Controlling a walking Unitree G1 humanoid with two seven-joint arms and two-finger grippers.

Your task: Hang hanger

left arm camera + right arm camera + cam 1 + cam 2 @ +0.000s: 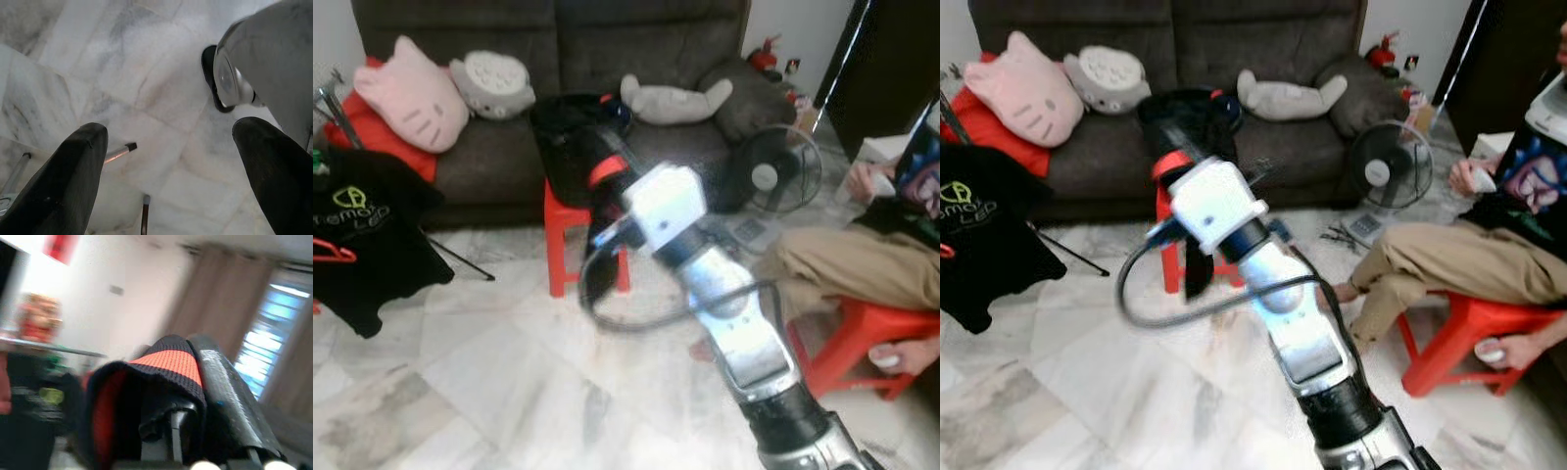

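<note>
My right arm reaches up the middle of the room. Its right gripper (604, 168) is shut on a black garment with a red band (570, 137), which droops over the fingers. In the right wrist view the red-and-black fabric (166, 363) wraps one finger (230, 391) and hides its tip. A black T-shirt (367, 230) hangs behind a red hanger (335, 253) at the far left. My left gripper (171, 147) points down at the marble floor, open, with nothing between its fingers (63, 186).
A red stool (566, 230) stands behind my right arm, before a dark sofa (509, 147) with plush toys. A floor fan (773, 168) stands to the right. A person (871, 259) sits on another red stool (862, 338). Thin metal legs (117, 152) lie below my left gripper.
</note>
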